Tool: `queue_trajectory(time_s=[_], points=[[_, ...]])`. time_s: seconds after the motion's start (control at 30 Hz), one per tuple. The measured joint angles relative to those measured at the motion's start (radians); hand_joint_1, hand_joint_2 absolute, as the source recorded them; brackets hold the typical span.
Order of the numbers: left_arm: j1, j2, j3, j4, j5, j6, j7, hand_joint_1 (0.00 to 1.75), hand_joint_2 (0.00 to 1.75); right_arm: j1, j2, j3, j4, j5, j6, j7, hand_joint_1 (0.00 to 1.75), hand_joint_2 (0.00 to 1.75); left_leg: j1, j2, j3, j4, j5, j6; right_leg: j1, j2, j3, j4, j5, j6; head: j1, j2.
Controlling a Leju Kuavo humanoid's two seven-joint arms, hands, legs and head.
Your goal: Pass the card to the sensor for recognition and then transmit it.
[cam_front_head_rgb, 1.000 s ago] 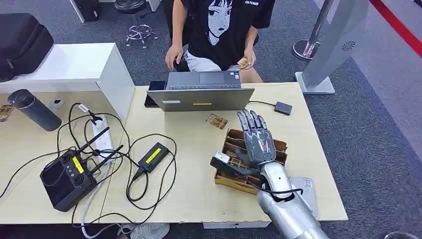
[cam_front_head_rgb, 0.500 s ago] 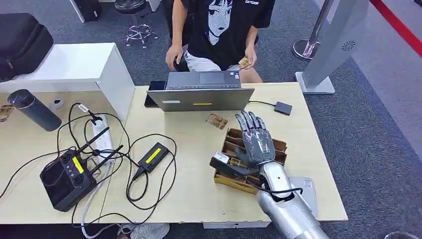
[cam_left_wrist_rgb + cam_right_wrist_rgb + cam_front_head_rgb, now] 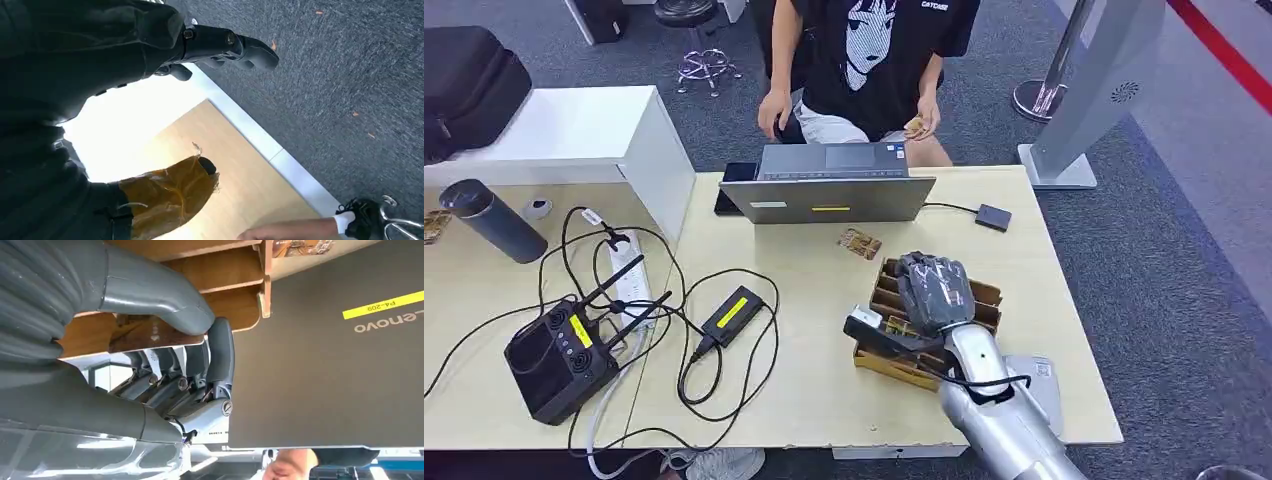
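Right hand: the right hand (image 3: 936, 290) is over the wooden box (image 3: 987, 295) at the right side of the table (image 3: 804, 400), fingers curled down into it.
Right hand, head view: the back of the hand hides what the fingers close on.
Right hand, wrist view: the thumb (image 3: 165, 300) lies on one face of a brown card (image 3: 145, 335) and the dark fingers (image 3: 220, 355) press the other face, so the hand grips the card at the box's compartments.
Left hand: the left hand (image 3: 210, 42) hangs beside the table's edge above grey carpet, fingers and thumb apart, holding nothing.
Second card: a loose card (image 3: 860, 243) lies flat on the table between the box and the laptop (image 3: 829, 195).
Laptop: the head view shows it at the far edge, its lid towards the robot; the right wrist view shows the dark lid close behind the box, with a yellow label.
Small black box: a small black box (image 3: 992, 217) on a cable lies right of the laptop, well apart from the hand.
Person: a person (image 3: 864, 60) sits behind the laptop, holding something small in one hand (image 3: 919, 122).
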State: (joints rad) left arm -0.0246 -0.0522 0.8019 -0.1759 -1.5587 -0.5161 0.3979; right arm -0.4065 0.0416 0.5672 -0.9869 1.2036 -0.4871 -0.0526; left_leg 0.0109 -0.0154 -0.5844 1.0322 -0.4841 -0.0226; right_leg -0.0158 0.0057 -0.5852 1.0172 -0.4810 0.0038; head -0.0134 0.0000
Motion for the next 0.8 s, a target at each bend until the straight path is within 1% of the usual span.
queue_trajectory(time_s=[0.03,0.07,0.17,0.3,0.33,0.4,0.43,0.47,0.53,0.57,0.6,0.63,0.67,0.7,0.73,0.77,0.8], points=[[0.0,0.0,0.0,0.0,0.0,0.0,0.0,0.0,1.75,0.0,0.0,0.0,0.0,0.0,0.0,0.0,1.55,1.75,0.0,0.0,0.0,0.0,0.0,0.0,0.0,0.0,0.0,0.0,0.0,0.0,0.0,0.0],[0.0,0.0,0.0,0.0,0.0,0.0,0.0,0.0,1.75,-0.001,0.0,0.0,0.0,-0.001,0.0,0.0,1.57,1.75,0.0,0.0,0.0,0.0,0.0,0.0,0.0,0.0,0.0,0.0,0.0,0.0,0.0,0.0],[0.0,0.0,0.0,0.0,0.0,0.0,0.0,0.0,1.75,-0.001,0.0,0.0,-0.001,-0.003,-0.005,0.0,1.52,1.75,0.0,0.0,0.0,0.0,0.0,0.0,0.0,0.0,0.0,0.0,0.0,0.0,0.0,0.0],[0.0,0.0,0.0,0.0,0.0,0.002,-0.003,0.0,1.75,-0.001,0.0,0.0,-0.019,-0.004,-0.037,-0.004,1.52,1.75,0.0,0.0,0.0,0.0,0.0,0.0,0.0,0.0,0.0,0.0,0.0,0.0,0.0,0.0],[0.0,0.0,0.0,0.0,0.0,0.003,-0.003,0.0,1.75,-0.001,-0.001,0.0,-0.024,-0.004,-0.041,-0.005,1.61,1.75,0.0,0.0,0.0,0.0,0.0,0.0,0.0,0.0,0.0,0.0,0.0,0.0,0.0,0.0],[0.0,0.0,0.0,0.0,0.0,0.003,-0.003,0.0,1.75,-0.001,-0.001,0.0,-0.03,-0.004,-0.041,-0.005,1.59,1.75,0.0,0.0,0.0,0.0,0.0,0.0,0.0,0.0,0.0,0.0,0.0,0.0,0.0,0.0],[0.0,0.0,0.0,0.0,0.0,0.003,-0.003,0.0,1.75,0.0,-0.002,0.0,-0.034,-0.004,-0.042,-0.005,1.62,1.75,0.0,0.0,0.0,0.0,0.0,0.0,0.0,0.0,0.0,0.0,0.0,0.0,0.0,0.0],[0.001,0.0,0.0,0.0,0.0,0.005,-0.005,0.0,1.75,0.001,-0.002,0.0,-0.041,-0.003,-0.049,-0.006,1.59,1.75,0.0,0.0,0.0,0.0,0.0,0.0,0.0,0.0,0.0,0.0,0.0,0.0,0.0,0.0],[0.003,0.0,0.0,0.0,0.0,0.013,-0.011,0.0,1.75,0.005,-0.004,0.0,-0.07,-0.001,-0.085,-0.015,1.59,1.75,0.0,0.0,0.0,0.0,0.0,0.0,0.0,0.0,0.0,0.0,0.0,0.0,0.0,0.0],[0.004,0.0,0.0,0.0,0.0,0.018,-0.012,0.0,1.75,0.007,-0.007,0.0,-0.085,-0.001,-0.095,-0.017,1.61,1.75,0.0,0.0,0.0,0.0,0.0,0.0,0.0,0.0,0.0,0.0,0.0,0.0,0.0,0.0],[0.005,-0.001,0.0,0.0,0.0,0.022,-0.014,0.0,1.75,0.009,-0.01,-0.001,-0.106,0.0,-0.104,-0.019,1.59,1.75,0.0,0.0,0.0,0.0,0.0,0.0,0.0,0.0,0.0,0.0,0.0,0.0,0.0,0.0],[0.006,-0.001,0.0,0.0,0.001,0.024,-0.015,0.0,1.75,0.013,-0.014,-0.002,-0.131,0.0,-0.107,-0.019,1.5,1.75,0.0,0.0,0.0,0.0,0.0,0.0,0.0,0.0,0.0,0.0,0.0,0.0,0.0,0.0],[0.007,-0.002,0.0,0.0,0.001,0.028,-0.019,0.0,1.75,0.018,-0.02,-0.004,-0.162,0.0,-0.111,-0.019,1.34,1.75,0.0,0.0,0.0,0.0,0.0,0.0,0.0,0.0,0.0,0.0,0.0,0.0,0.0,0.0],[0.008,-0.002,0.0,0.0,0.002,0.031,-0.02,0.0,1.75,0.02,-0.023,-0.005,-0.182,0.0,-0.113,-0.02,1.34,1.75,0.0,0.0,0.0,0.0,0.0,0.0,0.0,0.0,0.0,0.0,0.0,0.0,0.0,0.0],[0.009,-0.002,0.0,0.0,0.003,0.032,-0.021,0.0,1.75,0.024,-0.027,-0.006,-0.205,0.0,-0.113,-0.02,0.58,1.75,0.0,0.0,0.0,0.0,0.0,0.0,0.0,0.0,0.0,0.0,0.0,0.0,0.0,0.0],[0.009,-0.002,0.0,0.0,0.003,0.033,-0.021,0.0,1.75,0.027,-0.032,-0.009,-0.23,-0.006,-0.111,-0.021,0.0,1.75,0.0,0.0,0.0,0.0,0.0,0.0,0.0,0.0,0.0,0.0,0.0,0.0,0.0,0.0],[0.009,-0.002,0.0,0.0,0.005,0.034,-0.021,0.0,1.75,0.031,-0.036,-0.013,-0.25,-0.013,-0.111,-0.021,0.0,1.75,0.0,0.0,0.0,0.0,0.0,0.0,0.0,0.0,0.0,0.0,0.0,0.0,0.0,0.0]])
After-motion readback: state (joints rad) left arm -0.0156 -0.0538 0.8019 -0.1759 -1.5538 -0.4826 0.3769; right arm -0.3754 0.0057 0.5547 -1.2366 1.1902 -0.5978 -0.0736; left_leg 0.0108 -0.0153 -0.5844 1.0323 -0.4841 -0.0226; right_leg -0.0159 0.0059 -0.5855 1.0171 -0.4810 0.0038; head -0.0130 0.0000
